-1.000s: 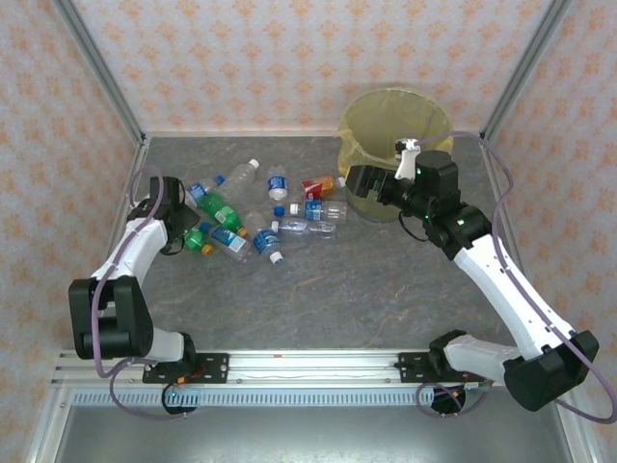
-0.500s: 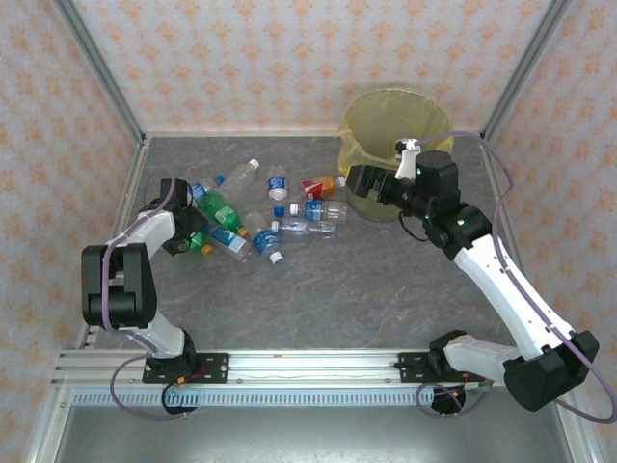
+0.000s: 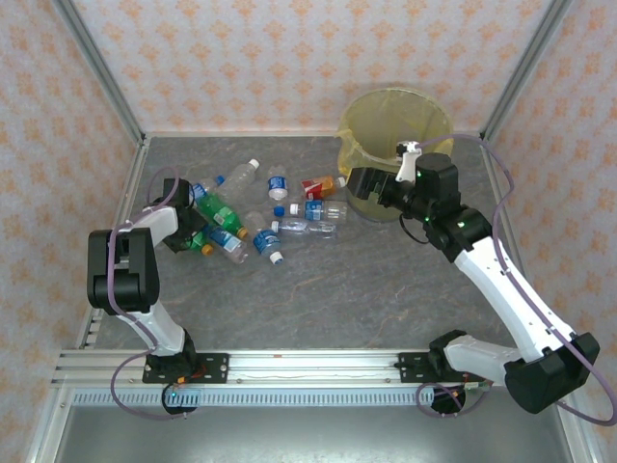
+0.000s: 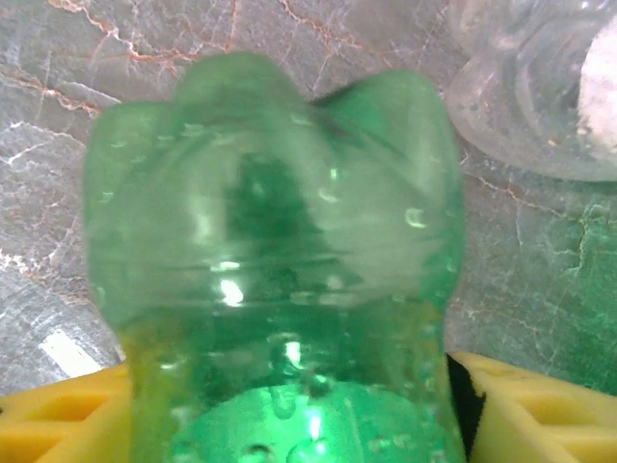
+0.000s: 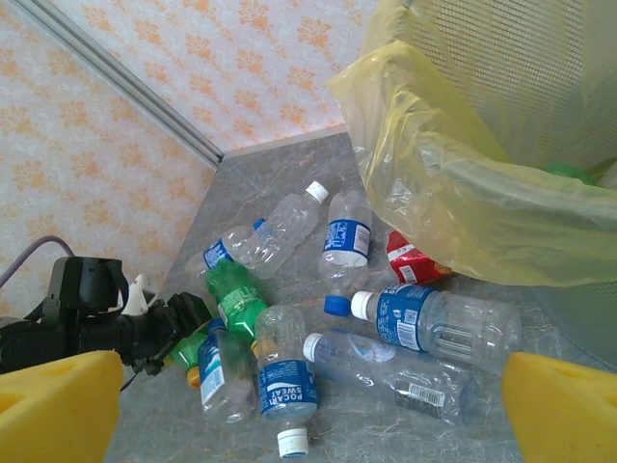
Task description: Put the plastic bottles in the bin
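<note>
While the bin [image 3: 376, 121] stands at the table's back, just right of centre, yellow liner draped over its rim, the plastic bottles [image 3: 310, 228] lie scattered on the grey surface to its left, the nearest just beside its wall.

Right gripper [image 3: 353, 183]: jaws spread wide, empty, hovering beside the bin over the pile's right end.

Left gripper [image 4: 289, 424]: low at the pile's left edge, yellow pads [image 4: 540, 410] on either side of a small green bottle [image 4: 280, 270]. Cannot tell whether they press it or merely flank it.

Risks, as judged:
- The round, slick body may squirt out if pinched off-centre.
- A clear bottle [image 4: 540, 87] just beside it could be nudged and roll.
- The bin is well apart from this bottle, so a loose hold could drop it short.
</note>
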